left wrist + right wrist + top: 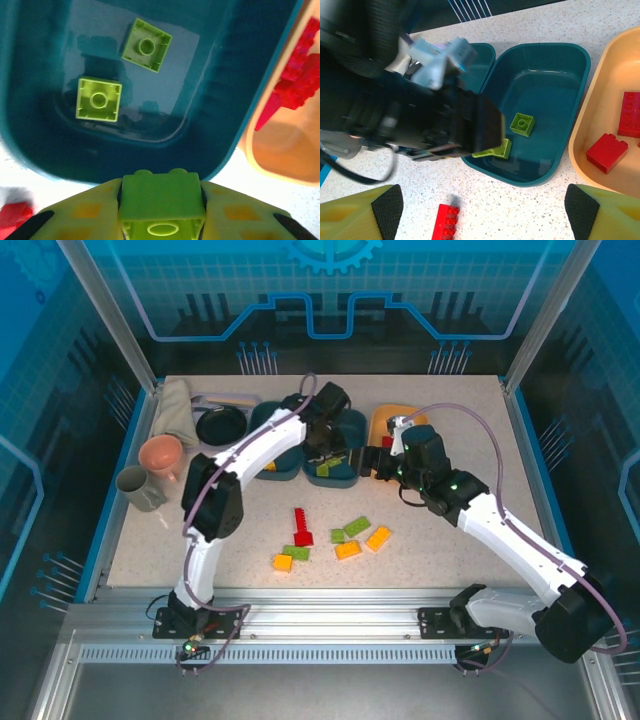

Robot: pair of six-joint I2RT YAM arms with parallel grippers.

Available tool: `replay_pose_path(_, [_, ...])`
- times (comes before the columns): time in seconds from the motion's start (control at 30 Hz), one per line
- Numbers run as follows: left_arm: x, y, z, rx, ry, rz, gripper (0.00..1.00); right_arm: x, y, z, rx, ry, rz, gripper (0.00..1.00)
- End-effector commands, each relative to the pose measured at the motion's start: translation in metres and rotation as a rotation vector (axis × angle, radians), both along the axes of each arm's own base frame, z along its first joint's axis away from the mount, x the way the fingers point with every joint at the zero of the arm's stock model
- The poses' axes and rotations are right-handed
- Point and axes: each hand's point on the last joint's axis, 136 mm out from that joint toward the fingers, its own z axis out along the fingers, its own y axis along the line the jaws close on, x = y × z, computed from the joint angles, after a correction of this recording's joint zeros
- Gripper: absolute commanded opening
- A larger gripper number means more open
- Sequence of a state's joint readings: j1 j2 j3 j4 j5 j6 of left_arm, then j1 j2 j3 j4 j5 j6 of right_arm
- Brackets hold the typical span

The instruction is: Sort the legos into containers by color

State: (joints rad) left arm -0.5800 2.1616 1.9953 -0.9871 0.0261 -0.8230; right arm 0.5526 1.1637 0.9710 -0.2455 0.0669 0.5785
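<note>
Plainly two green legos (pixel 99 99) in teal bin (pixel 30 125)

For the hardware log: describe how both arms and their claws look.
The left arm and right arm have white links between chunky black joints. A greyish-purple cable runs along each. The right arm carries a small green light. The left claw and right claw have yellow fingers with black pads.

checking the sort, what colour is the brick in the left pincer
Light green; the brick in the left pincer shows best in the left wrist view.
</note>
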Motion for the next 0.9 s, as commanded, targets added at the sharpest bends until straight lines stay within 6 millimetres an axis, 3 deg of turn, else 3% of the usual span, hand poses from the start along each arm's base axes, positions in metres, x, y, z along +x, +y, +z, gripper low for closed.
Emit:
replay_pose_path(0.0, [0.0,-0.012,-0.009,-0.003,0.038,-0.081,0.34,0.005,-0.002,0.018,0.066,-0.015,-0.027,0.87])
replay_pose_path(0.23, [0.005,-0.021,-0.046,0.028,0.098,-0.099,0.37,0.002,-0.01,0.011,0.055,0.007,-0.042,0.87])
replay_pose_path(0.47, [0.007,-0.021,-0.048,0.034,0.102,-0.107,0.52,-0.002,-0.014,0.006,0.051,0.025,-0.053,0.87])
replay_pose_path(0.63, [0.012,-0.018,-0.016,0.026,0.035,-0.104,0.63,-0.003,-0.015,0.004,0.023,0.03,-0.041,0.87])
replay_pose_path(0.77, [0.011,-0.012,0.028,0.007,-0.046,-0.079,0.69,-0.008,-0.016,0.005,-0.021,0.038,-0.019,0.86])
replay_pose_path(0.87, [0.002,0.007,0.06,0.024,-0.112,-0.038,0.72,-0.016,-0.008,-0.002,-0.091,0.063,0.016,0.84])
